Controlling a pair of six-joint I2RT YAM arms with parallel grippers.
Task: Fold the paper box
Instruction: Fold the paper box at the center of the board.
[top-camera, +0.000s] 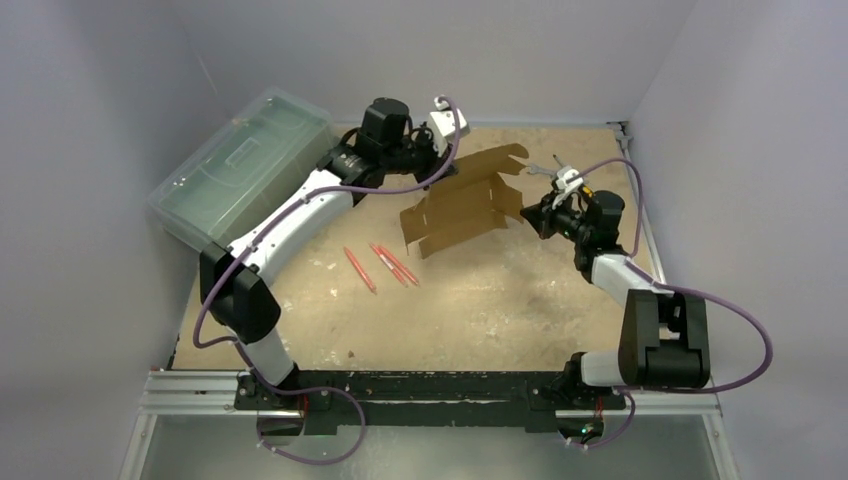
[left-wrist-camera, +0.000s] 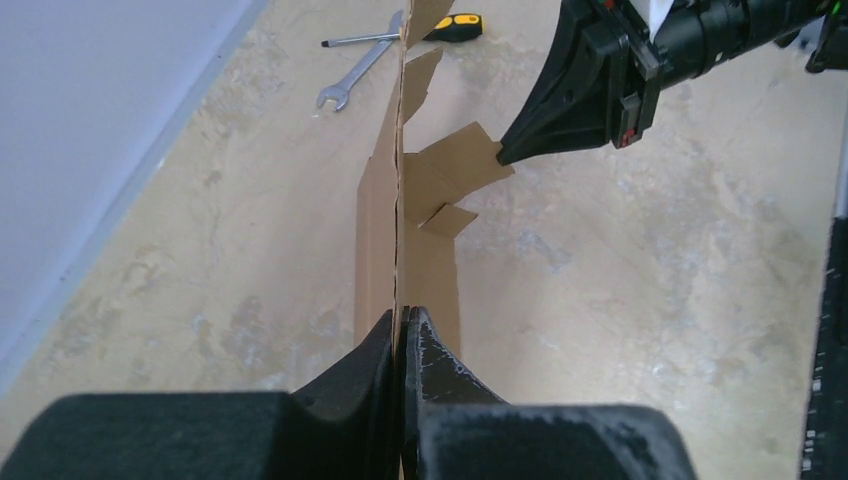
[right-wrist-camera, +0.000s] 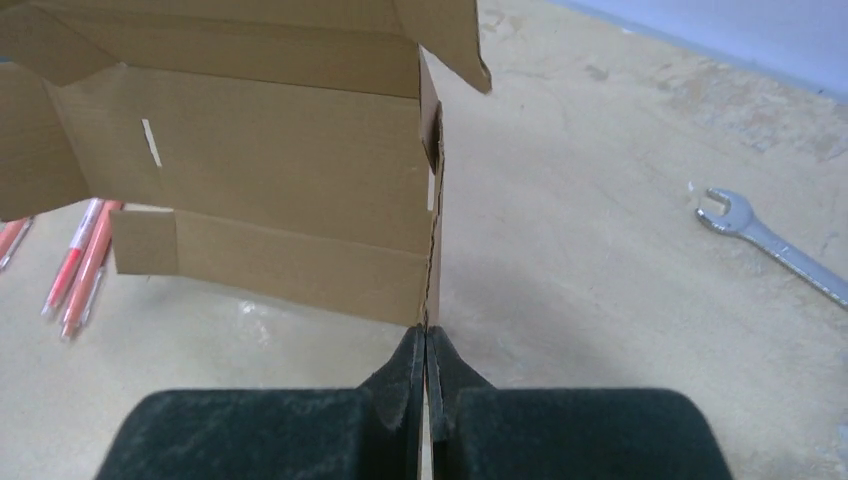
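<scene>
The paper box (top-camera: 465, 200) is a plain brown cardboard cut-out with flaps, partly unfolded and held up off the table between the two arms. My left gripper (top-camera: 452, 165) is shut on its far left edge. In the left wrist view the jaws (left-wrist-camera: 402, 322) pinch the sheet (left-wrist-camera: 378, 230) edge-on. My right gripper (top-camera: 528, 212) is shut on the box's right end. In the right wrist view its jaws (right-wrist-camera: 427, 335) pinch a vertical edge of the box (right-wrist-camera: 270, 160), with panels and flaps spreading to the left. The right gripper's fingers (left-wrist-camera: 560, 110) also show in the left wrist view, at a small flap.
A translucent green plastic case (top-camera: 240, 165) lies at the back left. Several red pens (top-camera: 385, 263) lie on the table in front of the box, also in the right wrist view (right-wrist-camera: 75, 265). A wrench (left-wrist-camera: 355, 70) and a yellow-handled screwdriver (left-wrist-camera: 455, 25) lie near the back right.
</scene>
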